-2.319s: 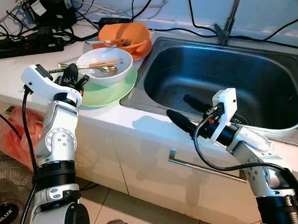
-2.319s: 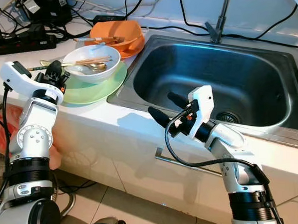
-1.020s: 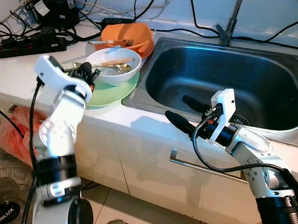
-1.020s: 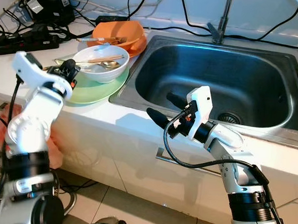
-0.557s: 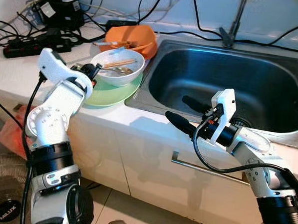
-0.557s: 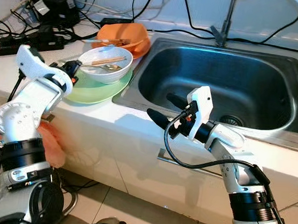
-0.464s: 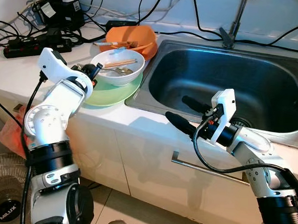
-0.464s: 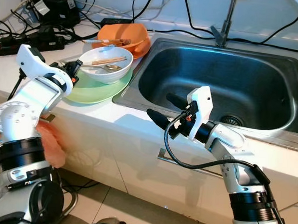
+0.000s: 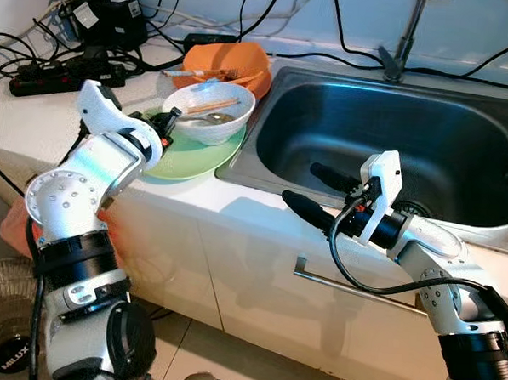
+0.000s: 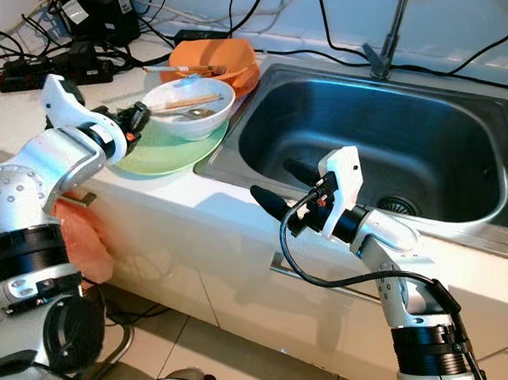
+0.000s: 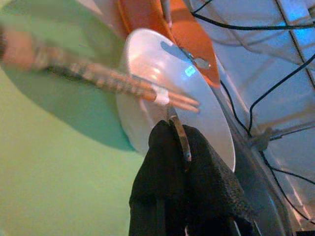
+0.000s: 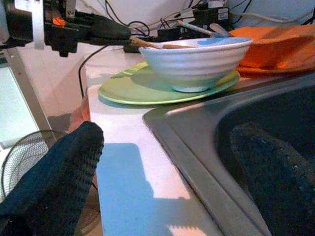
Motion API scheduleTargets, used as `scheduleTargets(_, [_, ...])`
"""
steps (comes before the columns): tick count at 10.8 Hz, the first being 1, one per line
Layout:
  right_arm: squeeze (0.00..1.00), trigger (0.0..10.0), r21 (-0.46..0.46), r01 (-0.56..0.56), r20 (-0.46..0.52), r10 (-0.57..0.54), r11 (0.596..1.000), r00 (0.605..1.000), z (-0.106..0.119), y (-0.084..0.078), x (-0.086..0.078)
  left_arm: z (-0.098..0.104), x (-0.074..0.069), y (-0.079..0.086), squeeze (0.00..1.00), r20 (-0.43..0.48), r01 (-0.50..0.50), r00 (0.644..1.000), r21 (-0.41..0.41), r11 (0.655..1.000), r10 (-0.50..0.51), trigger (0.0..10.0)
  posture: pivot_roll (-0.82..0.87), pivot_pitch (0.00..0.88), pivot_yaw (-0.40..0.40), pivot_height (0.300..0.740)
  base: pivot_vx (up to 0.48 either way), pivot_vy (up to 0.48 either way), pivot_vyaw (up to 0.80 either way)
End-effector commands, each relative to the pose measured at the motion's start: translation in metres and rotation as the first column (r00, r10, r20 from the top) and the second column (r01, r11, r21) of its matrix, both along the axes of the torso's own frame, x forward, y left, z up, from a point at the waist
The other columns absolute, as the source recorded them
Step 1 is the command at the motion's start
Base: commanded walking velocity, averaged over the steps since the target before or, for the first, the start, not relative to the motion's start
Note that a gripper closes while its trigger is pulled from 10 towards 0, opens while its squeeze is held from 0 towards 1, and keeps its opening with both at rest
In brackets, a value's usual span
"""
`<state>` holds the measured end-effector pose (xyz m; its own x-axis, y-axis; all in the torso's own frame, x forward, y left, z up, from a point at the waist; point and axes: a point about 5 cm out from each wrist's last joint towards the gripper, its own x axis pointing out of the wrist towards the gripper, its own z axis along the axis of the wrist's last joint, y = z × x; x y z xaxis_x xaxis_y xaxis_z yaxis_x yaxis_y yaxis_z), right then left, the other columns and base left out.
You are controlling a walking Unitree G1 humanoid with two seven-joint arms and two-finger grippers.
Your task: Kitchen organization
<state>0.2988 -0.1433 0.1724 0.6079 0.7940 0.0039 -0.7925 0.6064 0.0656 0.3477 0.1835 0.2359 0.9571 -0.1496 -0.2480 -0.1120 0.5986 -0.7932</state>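
A white bowl [image 9: 212, 111] stands on a green plate [image 9: 180, 162] on the counter, left of the steel sink [image 9: 393, 138]. Wooden chopsticks [image 9: 209, 107] and a metal spoon [image 11: 180, 138] lie in the bowl. My left gripper [image 9: 167, 119] is at the bowl's left rim, shut on the spoon's thin handle, as the left wrist view shows. An orange bowl [image 9: 230, 63] with utensils sits behind. My right gripper [image 9: 299, 182] hovers open over the sink's front edge, holding nothing; its fingers [image 12: 51, 179] point toward the bowl [image 12: 197, 61] and plate [image 12: 147, 89].
Power strips and tangled cables [image 9: 65, 57] crowd the back left of the counter. A faucet [image 9: 396, 53] rises behind the sink. Below the counter are a cabinet handle [image 9: 351, 284], an orange bag [image 10: 85, 236] and a fan [image 9: 0, 313] on the floor.
My left arm has swung in toward the bowl, turning its gripper at the rim. The right arm has stayed where it was. The camera has shifted slightly.
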Motion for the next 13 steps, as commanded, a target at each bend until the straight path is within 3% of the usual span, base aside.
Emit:
scheduleTargets(1, [0.95,10.0,-0.008,-0.022,0.024,0.022,1.0,0.999,0.005,0.004,0.0,0.002,0.001,0.0,0.0,-0.024,0.005,1.0,0.008,1.0,-0.005,0.0,0.13,0.029,0.116,0.74,0.0,0.0,0.0])
scheduleTargets(7, [0.95,10.0,-0.006,-0.021,0.023,0.021,1.0,1.0,0.003,0.006,0.001,0.011,0.002,0.015,0.0,0.008,0.002,1.0,0.034,0.999,-0.002,0.0,0.14,0.032,0.108,0.74,0.0,0.0,0.0])
scheduleTargets(10, [0.95,10.0,-0.009,-0.024,0.021,0.024,1.0,0.999,0.003,0.006,0.001,0.017,0.001,0.009,0.0,0.038,0.065,0.997,0.01,0.998,-0.065,0.0,0.14,0.033,0.106,0.74,0.0,0.0,0.0])
scheduleTargets(13, [0.95,10.0,-0.014,-0.022,0.024,0.023,1.0,0.999,0.002,0.007,0.001,0.024,0.005,0.015,0.0,0.047,0.028,0.999,-0.098,0.995,-0.024,0.0,0.14,0.034,0.109,0.74,0.0,0.0,0.0])
